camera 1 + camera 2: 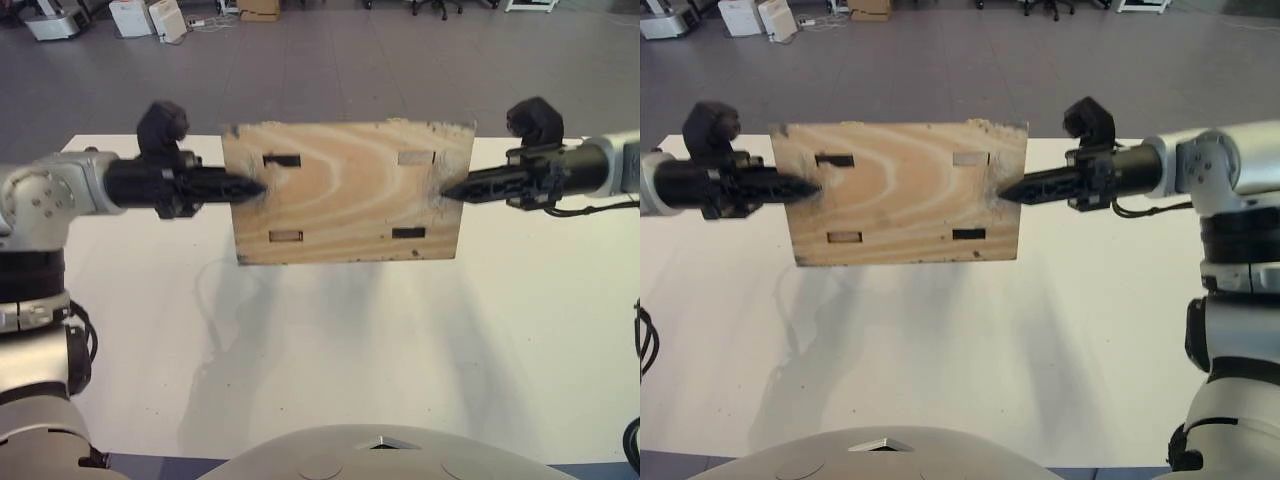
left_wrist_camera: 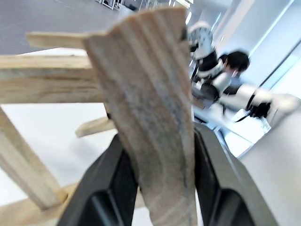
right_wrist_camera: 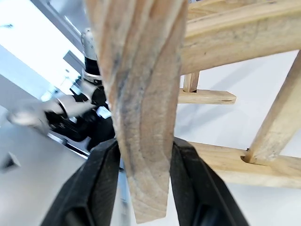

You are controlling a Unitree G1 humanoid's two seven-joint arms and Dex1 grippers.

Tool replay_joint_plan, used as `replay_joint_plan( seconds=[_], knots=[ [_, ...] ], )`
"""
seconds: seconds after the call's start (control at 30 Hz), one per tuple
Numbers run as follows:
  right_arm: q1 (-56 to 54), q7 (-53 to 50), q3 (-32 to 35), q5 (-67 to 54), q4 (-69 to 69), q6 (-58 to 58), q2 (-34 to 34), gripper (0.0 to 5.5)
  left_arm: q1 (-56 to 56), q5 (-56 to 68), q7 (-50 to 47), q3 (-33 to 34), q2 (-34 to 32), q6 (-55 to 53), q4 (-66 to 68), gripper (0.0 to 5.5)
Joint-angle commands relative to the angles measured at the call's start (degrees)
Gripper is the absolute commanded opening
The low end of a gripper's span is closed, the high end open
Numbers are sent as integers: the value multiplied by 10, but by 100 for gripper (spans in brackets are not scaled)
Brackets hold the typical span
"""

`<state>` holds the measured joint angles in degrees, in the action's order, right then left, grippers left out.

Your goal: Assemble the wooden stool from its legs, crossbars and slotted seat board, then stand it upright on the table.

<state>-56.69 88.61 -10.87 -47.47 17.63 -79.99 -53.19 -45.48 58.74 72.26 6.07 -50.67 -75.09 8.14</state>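
Closest to the head camera, the slotted seat board (image 1: 350, 190) is tipped up to face it, apparently clear of the white table (image 1: 350, 340), judging by the shadow under it. The left gripper (image 1: 256, 187) pinches its left edge and the right gripper (image 1: 446, 190) its right edge, each pair of fingers (image 2: 110, 174) narrowed tight on the wood. Legs (image 3: 277, 113) and crossbars (image 3: 207, 97) are joined behind the board.

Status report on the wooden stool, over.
Left gripper, right gripper shut on opposite ends of the pale wooden slotted seat board. Legs, crossbars fitted behind. Over white table; feet contact hidden.
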Motion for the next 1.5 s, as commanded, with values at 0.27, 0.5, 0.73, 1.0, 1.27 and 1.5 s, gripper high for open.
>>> replay_joint_plan(
  seconds=[0.27,0.5,0.73,1.0,1.27,1.5],
  knots=[
    [-108,-47,-287,-539,10,-125,-86,138,50,542,-299,-108,-63,-89,-7,134],
    [145,-254,-216,-653,-15,-57,-112,138,179,543,-391,-120,-31,-40,-57,134],
    [204,-353,-99,-655,14,-53,-31,301,115,542,-447,-121,2,-47,26,250],
    [216,-557,43,-655,86,-17,52,479,85,518,-516,-94,9,-46,128,415],
    [331,-677,247,-619,2,72,18,540,127,371,-460,49,-51,4,96,538],
    [362,-669,202,-111,-60,525,171,540,421,2,-529,191,55,375,-169,538]
  ],
)
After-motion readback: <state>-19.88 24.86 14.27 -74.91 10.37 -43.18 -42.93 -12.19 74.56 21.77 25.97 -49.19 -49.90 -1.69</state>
